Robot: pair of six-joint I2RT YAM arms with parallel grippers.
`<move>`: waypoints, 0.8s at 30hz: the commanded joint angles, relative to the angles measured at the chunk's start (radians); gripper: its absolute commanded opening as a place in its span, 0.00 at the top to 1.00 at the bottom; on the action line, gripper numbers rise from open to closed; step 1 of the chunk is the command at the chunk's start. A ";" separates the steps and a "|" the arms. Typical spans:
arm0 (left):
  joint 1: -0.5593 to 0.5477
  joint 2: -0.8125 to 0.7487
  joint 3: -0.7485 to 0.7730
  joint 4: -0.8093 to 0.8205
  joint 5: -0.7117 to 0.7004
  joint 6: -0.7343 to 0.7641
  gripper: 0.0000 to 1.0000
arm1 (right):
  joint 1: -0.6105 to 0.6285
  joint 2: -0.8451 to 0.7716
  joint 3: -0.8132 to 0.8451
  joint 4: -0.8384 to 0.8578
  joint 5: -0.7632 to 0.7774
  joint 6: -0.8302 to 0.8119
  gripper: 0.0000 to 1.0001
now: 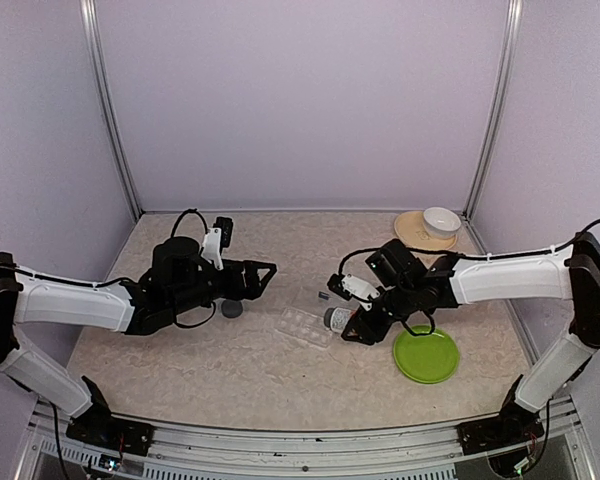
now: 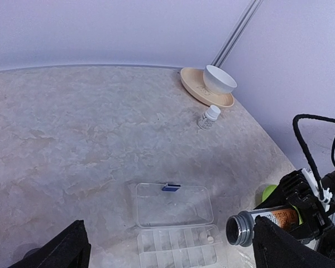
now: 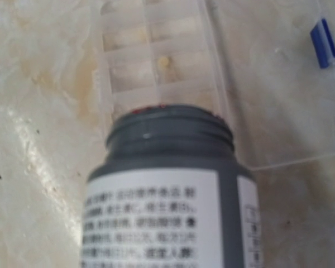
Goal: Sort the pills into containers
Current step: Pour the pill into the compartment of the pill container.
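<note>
Now my right claw [image 1: 357, 325] is clamped on the open bottle [image 3: 170, 195], mouth tipped at the right edge of the pill organiser [image 1: 305, 324]; my left claw [image 1: 268, 271], left of it, gapes empty. Pouring step, I reckon. Next: tip gently.

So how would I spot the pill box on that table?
Look at the middle of the table. The pill box lies flat there, left of the green plate and beside the tilted bottle. It alone is clear plastic, divided into small squares.

Holds a bottle [image 1: 337, 318] in the right jaws, just beside the clear organiser [image 1: 306, 326] on the table [image 1: 180, 360]. Shows the left jaws spread wide, near a grey cap [image 1: 232, 310].
</note>
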 commanded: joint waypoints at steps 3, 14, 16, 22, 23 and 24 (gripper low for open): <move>0.006 -0.015 0.000 0.016 0.003 0.007 0.01 | -0.002 0.027 0.032 -0.056 0.009 -0.013 1.00; 0.007 -0.013 0.004 0.015 0.003 0.007 0.01 | -0.003 0.063 0.073 -0.091 0.019 -0.014 1.00; 0.006 -0.013 0.003 0.014 0.005 0.007 0.01 | -0.003 0.070 0.082 -0.097 0.021 -0.016 1.00; 0.008 -0.012 -0.002 0.017 0.003 0.007 0.01 | -0.004 0.089 0.100 -0.119 0.038 -0.023 1.00; 0.008 -0.012 -0.002 0.017 0.003 0.007 0.01 | -0.004 0.092 0.103 -0.121 0.039 -0.025 1.00; 0.008 -0.012 -0.003 0.018 0.003 0.007 0.01 | -0.003 0.094 0.105 -0.123 0.042 -0.025 1.00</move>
